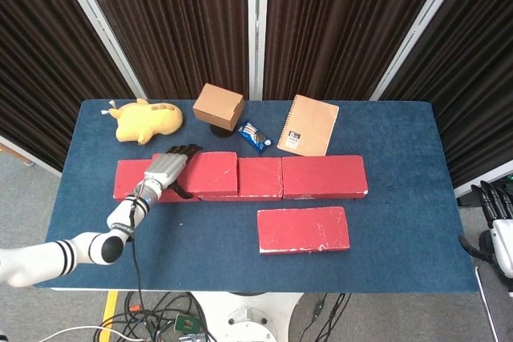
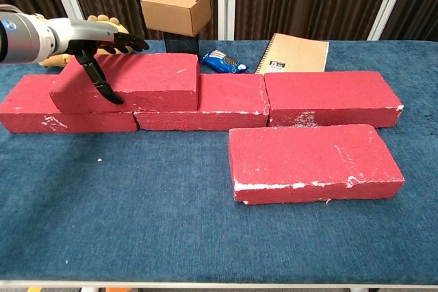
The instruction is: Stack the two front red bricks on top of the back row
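Note:
One red brick (image 1: 204,172) (image 2: 137,80) lies stacked on the back row, over its left brick (image 2: 41,107) and middle brick (image 2: 229,104). The right back brick (image 2: 328,97) has nothing on it. A second loose red brick (image 1: 303,230) (image 2: 311,162) lies flat in front, right of centre. My left hand (image 1: 164,170) (image 2: 89,39) hovers at the stacked brick's left end, with its fingers spread just above the top and its thumb down along the front face. My right hand (image 1: 493,206) hangs beyond the table's right edge with nothing in it.
Behind the row lie a yellow plush toy (image 1: 147,120), a cardboard box (image 1: 218,106) on a dark stand, a blue snack packet (image 1: 254,136) and a tan spiral notebook (image 1: 309,125). Blue cloth (image 1: 200,246) covers the table.

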`<control>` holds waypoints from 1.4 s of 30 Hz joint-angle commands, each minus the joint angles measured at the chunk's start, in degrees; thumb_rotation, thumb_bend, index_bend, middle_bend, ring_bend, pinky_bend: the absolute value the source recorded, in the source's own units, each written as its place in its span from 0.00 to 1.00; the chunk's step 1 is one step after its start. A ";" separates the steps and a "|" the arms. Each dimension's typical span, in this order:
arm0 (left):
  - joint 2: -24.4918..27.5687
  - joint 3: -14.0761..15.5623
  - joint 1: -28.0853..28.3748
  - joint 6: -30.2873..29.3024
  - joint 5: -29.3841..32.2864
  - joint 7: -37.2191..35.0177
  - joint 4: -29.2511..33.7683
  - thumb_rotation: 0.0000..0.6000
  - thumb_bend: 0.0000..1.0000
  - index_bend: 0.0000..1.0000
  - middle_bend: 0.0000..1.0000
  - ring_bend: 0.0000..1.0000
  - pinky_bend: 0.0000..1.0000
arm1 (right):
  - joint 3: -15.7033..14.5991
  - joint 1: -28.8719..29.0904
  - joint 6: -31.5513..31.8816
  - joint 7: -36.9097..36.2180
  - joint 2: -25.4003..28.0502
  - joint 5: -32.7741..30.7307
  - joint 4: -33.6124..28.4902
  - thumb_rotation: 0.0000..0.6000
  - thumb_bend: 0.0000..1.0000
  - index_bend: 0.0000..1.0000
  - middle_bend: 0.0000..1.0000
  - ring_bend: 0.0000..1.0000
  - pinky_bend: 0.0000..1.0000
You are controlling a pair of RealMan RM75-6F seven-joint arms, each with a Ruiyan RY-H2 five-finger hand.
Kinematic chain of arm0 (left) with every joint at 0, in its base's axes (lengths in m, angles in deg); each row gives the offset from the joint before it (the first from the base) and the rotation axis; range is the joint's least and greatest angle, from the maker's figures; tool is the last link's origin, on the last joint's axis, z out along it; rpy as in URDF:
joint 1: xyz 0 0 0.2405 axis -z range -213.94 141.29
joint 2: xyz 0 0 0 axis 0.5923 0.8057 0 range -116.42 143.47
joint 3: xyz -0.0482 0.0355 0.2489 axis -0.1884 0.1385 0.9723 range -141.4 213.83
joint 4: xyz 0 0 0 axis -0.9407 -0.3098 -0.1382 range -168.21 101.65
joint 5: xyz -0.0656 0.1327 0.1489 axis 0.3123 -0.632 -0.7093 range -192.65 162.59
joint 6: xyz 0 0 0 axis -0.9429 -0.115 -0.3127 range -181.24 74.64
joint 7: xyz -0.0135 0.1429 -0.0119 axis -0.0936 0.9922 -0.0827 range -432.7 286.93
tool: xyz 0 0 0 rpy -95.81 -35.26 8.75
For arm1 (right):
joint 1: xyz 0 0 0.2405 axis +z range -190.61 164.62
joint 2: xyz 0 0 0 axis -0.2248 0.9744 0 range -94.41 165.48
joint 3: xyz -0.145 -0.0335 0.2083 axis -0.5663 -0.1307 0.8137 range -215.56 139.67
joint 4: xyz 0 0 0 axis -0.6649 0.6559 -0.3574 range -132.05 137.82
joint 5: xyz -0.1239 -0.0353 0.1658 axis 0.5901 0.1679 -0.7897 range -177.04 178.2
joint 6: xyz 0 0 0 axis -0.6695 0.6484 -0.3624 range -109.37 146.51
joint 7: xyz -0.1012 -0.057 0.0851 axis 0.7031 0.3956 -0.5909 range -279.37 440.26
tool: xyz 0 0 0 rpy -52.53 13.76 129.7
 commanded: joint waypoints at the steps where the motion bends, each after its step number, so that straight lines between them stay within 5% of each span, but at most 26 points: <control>1: 0.58 -0.21 -0.29 -0.32 -0.72 -0.47 0.82 1.00 0.00 0.00 0.00 0.00 0.00 | 0.00 -0.04 0.06 0.01 0.06 0.02 -0.05 1.00 0.19 0.00 0.00 0.00 0.00; 7: 3.88 -0.33 -1.25 -1.32 -2.05 -1.06 5.28 1.00 0.00 0.00 0.00 0.00 0.00 | 0.14 -0.22 0.52 -0.11 0.31 0.01 -0.21 1.00 0.18 0.00 0.00 0.00 0.00; 14: 13.41 -1.16 -6.70 -9.70 -8.99 -3.07 18.17 1.00 0.00 0.00 0.00 0.00 0.00 | -0.56 0.21 0.13 0.89 0.58 1.59 -1.15 1.00 0.18 0.00 0.00 0.00 0.00; 23: 22.03 6.57 -20.27 -28.47 -19.84 2.66 29.03 1.00 0.00 0.00 0.00 0.00 0.00 | -1.91 3.95 -1.29 13.36 4.11 9.95 -9.64 1.00 0.12 0.00 0.00 0.00 0.00; 32: 22.93 11.80 -30.83 -36.83 -26.36 -0.42 28.54 1.00 0.00 0.00 0.00 0.00 0.00 | -3.69 9.98 -11.84 21.12 2.41 13.44 -18.76 1.00 0.00 0.00 0.00 0.00 0.00; 42: 21.41 12.80 -36.68 -41.78 -33.46 -3.16 25.10 1.00 0.00 0.00 0.00 0.00 0.00 | -1.44 18.81 -27.87 27.41 -4.53 4.83 -21.94 1.00 0.00 0.00 0.00 0.00 0.00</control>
